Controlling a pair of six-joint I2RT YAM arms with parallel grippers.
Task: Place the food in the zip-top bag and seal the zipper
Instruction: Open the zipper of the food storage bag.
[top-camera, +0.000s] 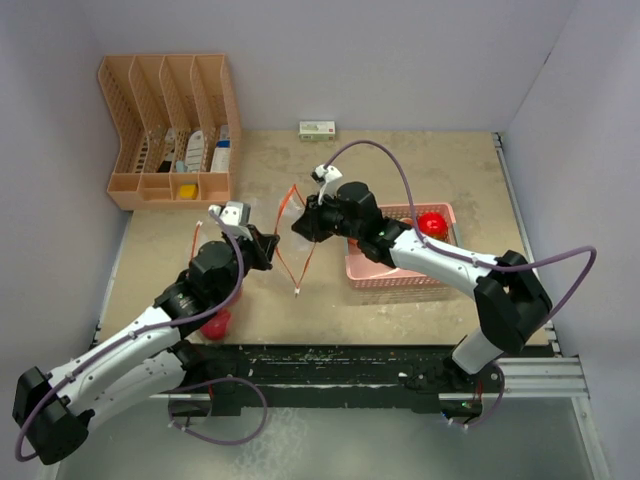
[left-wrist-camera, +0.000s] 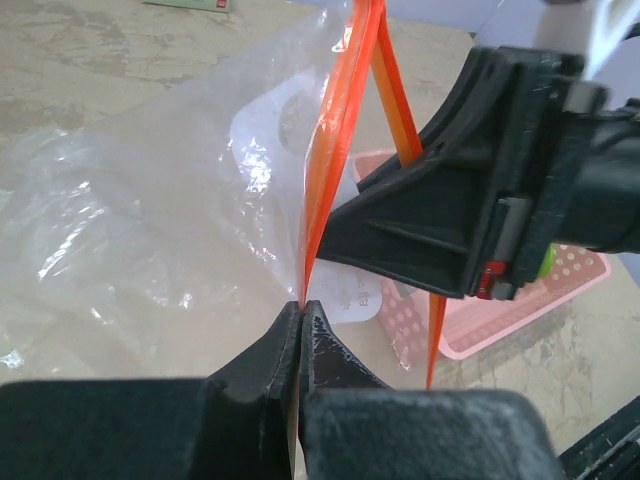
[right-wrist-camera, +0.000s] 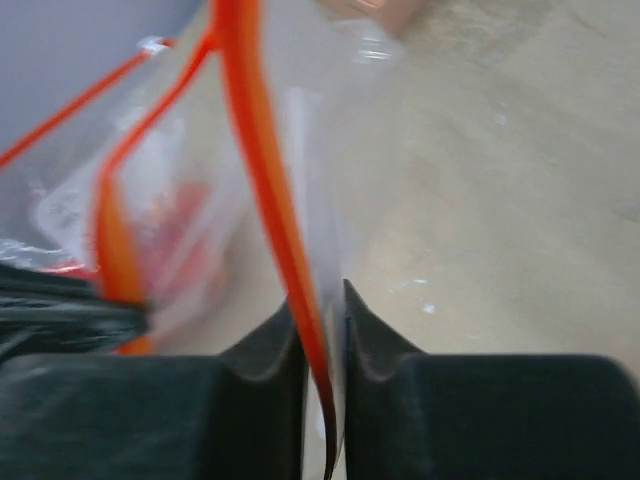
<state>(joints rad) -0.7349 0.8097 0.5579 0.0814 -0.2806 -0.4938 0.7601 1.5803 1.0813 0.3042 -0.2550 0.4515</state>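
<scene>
The clear zip-top bag (top-camera: 296, 243) with its orange zipper (left-wrist-camera: 335, 150) hangs mouth-open between my two grippers. My left gripper (top-camera: 268, 247) (left-wrist-camera: 302, 305) is shut on the zipper's left edge. My right gripper (top-camera: 303, 225) (right-wrist-camera: 320, 290) straddles the opposite orange strip (right-wrist-camera: 262, 170). Its jaws stand narrowly apart, with the strip and the clear film between them. One red apple (top-camera: 432, 223) lies in the pink basket (top-camera: 400, 272). Another red piece of food (top-camera: 215, 324) sits on the table under my left arm. I see no food inside the bag.
A peach desk organizer (top-camera: 170, 130) with small packets stands at the back left. A small white-and-green box (top-camera: 317, 128) lies by the back wall. The pink basket (left-wrist-camera: 570, 280) is just right of the bag. Grey walls close the table in on three sides.
</scene>
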